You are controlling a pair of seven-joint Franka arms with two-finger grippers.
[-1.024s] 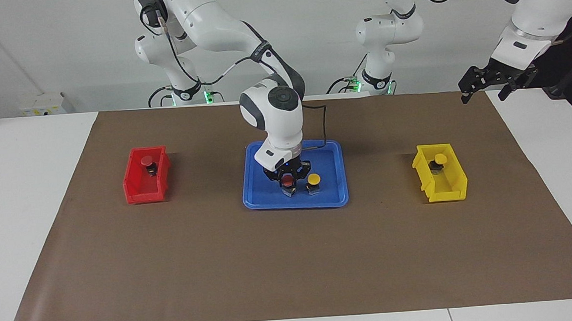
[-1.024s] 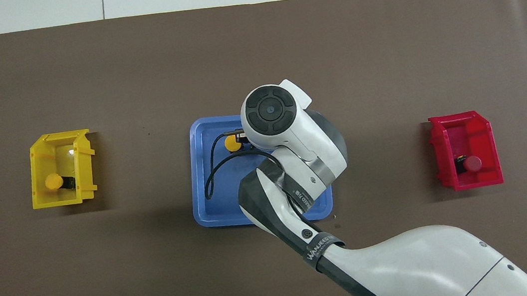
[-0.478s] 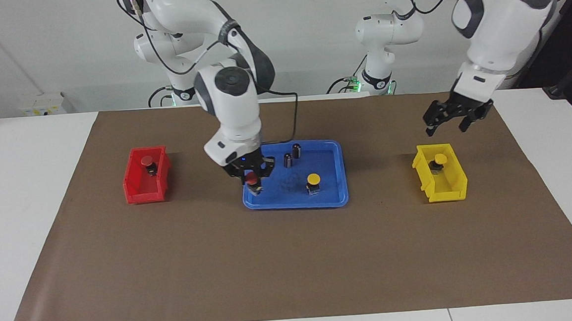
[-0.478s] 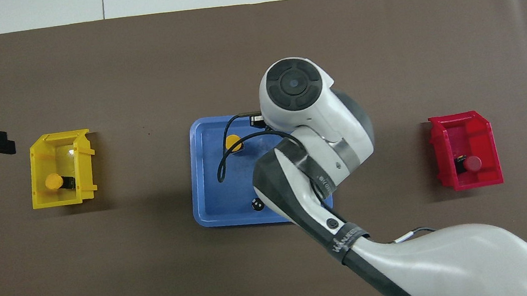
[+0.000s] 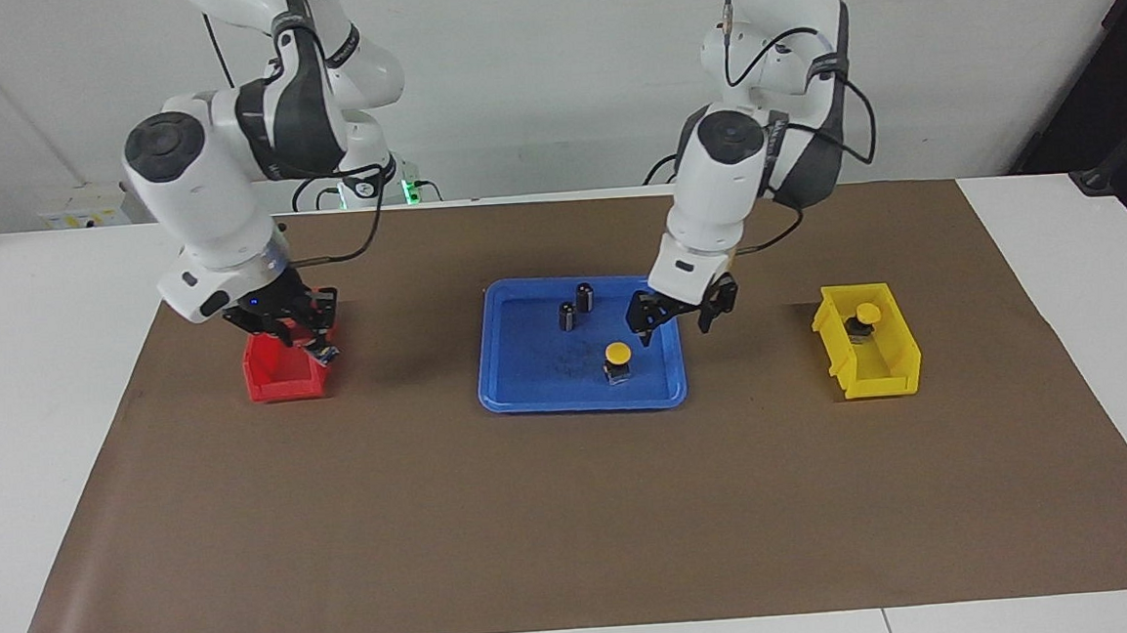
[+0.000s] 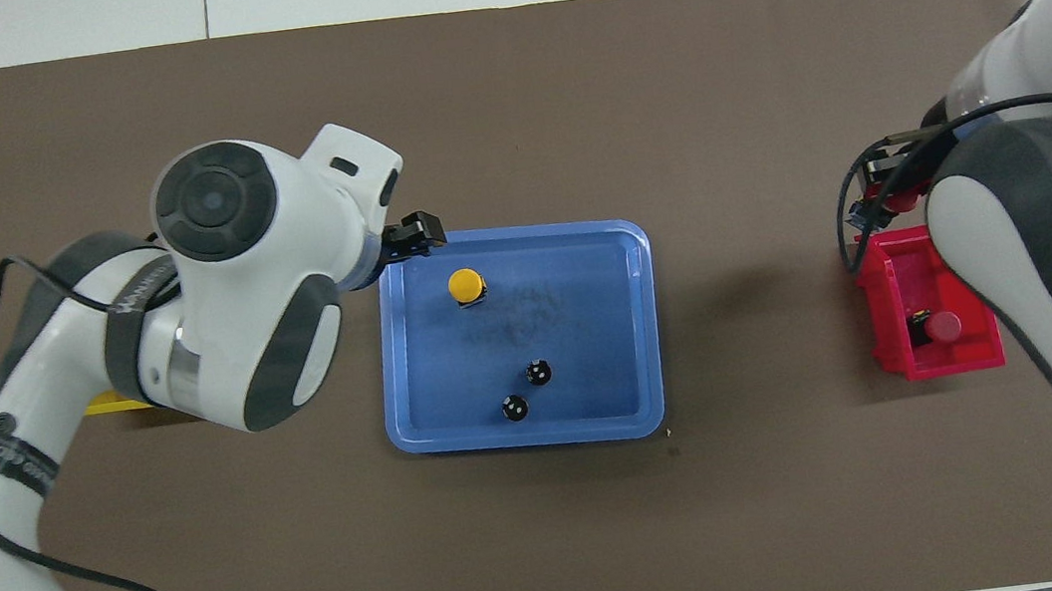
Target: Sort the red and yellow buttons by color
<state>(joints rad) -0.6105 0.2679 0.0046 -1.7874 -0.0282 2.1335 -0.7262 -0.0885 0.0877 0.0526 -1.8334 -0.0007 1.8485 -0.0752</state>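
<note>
My right gripper (image 5: 296, 341) hangs over the red bin (image 5: 279, 381), shut on a red button (image 5: 321, 353) whose body shows below the fingers. The second red button (image 6: 941, 326) lies in the red bin (image 6: 955, 358); in the facing view the gripper hides it. A yellow button (image 5: 617, 354) stands on the blue tray (image 5: 529, 397) and also shows in the overhead view (image 6: 466, 285). My left gripper (image 5: 673, 318) is open and empty over the tray's edge beside that button. Another yellow button (image 5: 867, 314) lies in the yellow bin (image 5: 876, 381).
Two dark capless cylinders (image 5: 567, 314) (image 5: 585, 296) stand on the tray nearer to the robots than the yellow button. In the overhead view my left arm covers most of the yellow bin (image 6: 113, 404). Brown paper covers the table.
My right gripper has carried the red button from the tray to over the red bin. My left gripper has swung from near the yellow bin to the tray's edge beside the yellow button.
</note>
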